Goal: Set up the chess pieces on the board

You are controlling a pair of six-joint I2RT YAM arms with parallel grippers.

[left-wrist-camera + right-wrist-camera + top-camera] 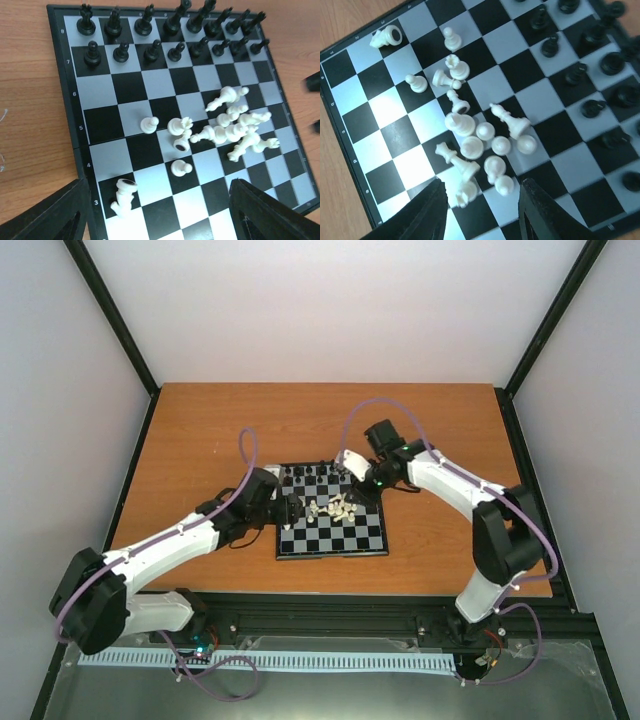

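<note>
The checkered board (330, 538) lies mid-table. Black chess pieces (150, 30) stand in two rows along its far edge. The cream-white pieces (335, 508) lie jumbled in a heap mid-board, also in the left wrist view (235, 127) and the right wrist view (480, 145). A few white ones lie apart, one toppled near the left edge (122, 197). My left gripper (292, 510) is open and empty above the board's left side. My right gripper (352, 480) is open and empty, its fingers (427, 215) above the right end of the white heap.
The board rests on an orange-brown wooden table (200, 430) inside white walls with black frame posts. Purple cables loop over both arms. A black rail (330, 615) runs along the near edge.
</note>
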